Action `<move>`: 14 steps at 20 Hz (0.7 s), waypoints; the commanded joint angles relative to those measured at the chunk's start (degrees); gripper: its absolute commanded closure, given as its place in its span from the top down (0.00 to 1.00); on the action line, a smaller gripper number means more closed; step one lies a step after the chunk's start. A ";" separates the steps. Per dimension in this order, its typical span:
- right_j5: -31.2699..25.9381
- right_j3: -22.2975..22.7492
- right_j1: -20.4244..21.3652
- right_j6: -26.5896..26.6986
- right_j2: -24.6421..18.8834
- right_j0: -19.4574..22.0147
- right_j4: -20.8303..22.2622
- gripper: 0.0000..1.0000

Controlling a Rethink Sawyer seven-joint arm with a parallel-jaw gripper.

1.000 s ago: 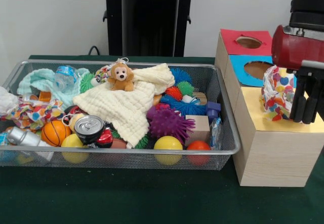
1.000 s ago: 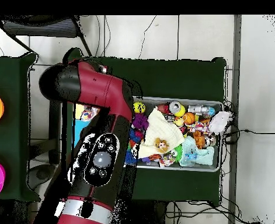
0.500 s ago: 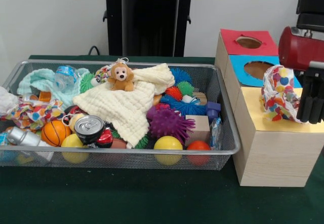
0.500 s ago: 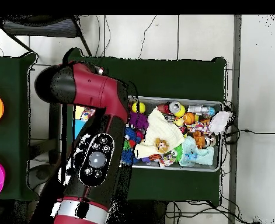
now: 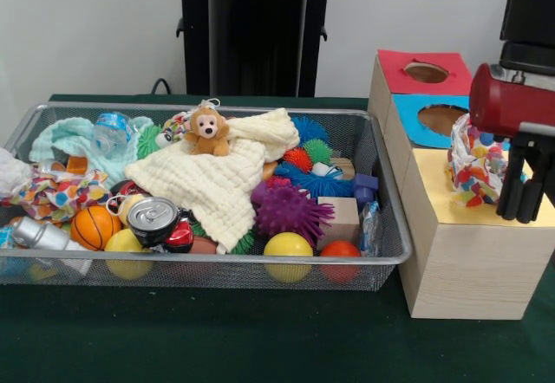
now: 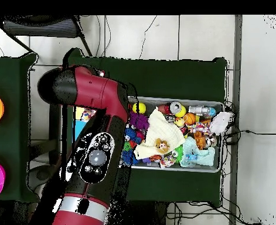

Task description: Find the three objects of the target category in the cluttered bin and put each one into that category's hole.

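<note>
We see the gripper [image 5: 525,199] at the front view's right edge, its black fingers [image 5: 519,194] hanging over the yellow-topped box [image 5: 460,240]; they are shut together with nothing between them. Just beside them, touching or nearly so, a bunched dotted cloth [image 5: 473,161] sits on the yellow card where the hole would be, hiding it. A second dotted cloth [image 5: 52,194] lies crumpled at the left end of the wire-mesh bin [image 5: 217,268]; we count only these two. A cream waffle cloth [image 5: 221,179] drapes the bin's middle under one plush monkey [image 5: 208,132]. Three boxes stand in a row: yellow, blue [image 5: 431,121], red [image 5: 421,71].
</note>
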State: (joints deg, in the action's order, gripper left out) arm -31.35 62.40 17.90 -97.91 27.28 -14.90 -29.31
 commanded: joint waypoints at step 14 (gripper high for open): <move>-14.49 5.75 -2.15 -12.37 -2.85 0.95 2.74 0.00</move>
State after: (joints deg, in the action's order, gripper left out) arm -37.59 62.38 17.04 -97.91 27.43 -14.90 -28.72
